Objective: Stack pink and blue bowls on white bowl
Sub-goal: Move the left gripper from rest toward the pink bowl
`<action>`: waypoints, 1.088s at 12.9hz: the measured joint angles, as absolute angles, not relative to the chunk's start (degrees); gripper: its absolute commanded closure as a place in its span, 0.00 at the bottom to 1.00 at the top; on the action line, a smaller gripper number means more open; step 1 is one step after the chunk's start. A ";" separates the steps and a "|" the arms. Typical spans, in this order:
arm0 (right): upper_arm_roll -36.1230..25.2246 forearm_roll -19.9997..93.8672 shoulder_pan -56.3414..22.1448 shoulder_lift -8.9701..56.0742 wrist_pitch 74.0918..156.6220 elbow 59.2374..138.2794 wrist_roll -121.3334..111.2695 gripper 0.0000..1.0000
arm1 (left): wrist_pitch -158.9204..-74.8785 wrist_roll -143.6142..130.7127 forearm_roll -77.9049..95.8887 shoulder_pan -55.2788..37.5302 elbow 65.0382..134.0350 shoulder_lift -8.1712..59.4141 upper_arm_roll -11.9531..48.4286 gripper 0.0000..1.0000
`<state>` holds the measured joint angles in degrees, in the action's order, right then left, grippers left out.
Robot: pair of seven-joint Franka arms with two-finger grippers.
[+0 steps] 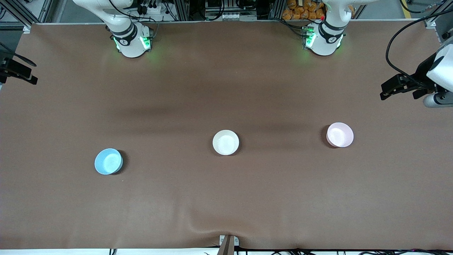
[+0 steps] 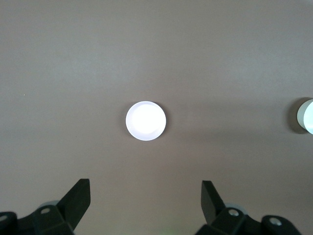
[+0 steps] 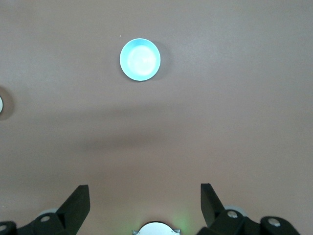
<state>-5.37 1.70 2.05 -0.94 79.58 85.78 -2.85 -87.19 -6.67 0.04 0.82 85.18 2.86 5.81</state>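
In the left wrist view, a bowl [image 2: 306,116] is cut by the edge, its colour unclear. The right wrist view clips another bowl [image 3: 1,104] to a sliver. Both arms (front view) run out of frame at the top.

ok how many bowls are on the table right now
3, none stacked. The white bowl is mid-table. The pink bowl sits toward the left arm's end, the blue bowl toward the right arm's end and nearest the front camera. Nothing looks hidden.
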 measured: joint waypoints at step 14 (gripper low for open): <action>-5.37 1.83 2.04 -0.86 79.97 86.20 -2.86 0.00 | -87.17 -4.33 0.03 1.44 85.64 5.03 4.15 0.00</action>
<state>-5.37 1.83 2.04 -0.86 79.97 86.20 -2.86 -87.17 -4.33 0.03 1.44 85.64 5.03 4.15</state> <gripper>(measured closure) 0.000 0.000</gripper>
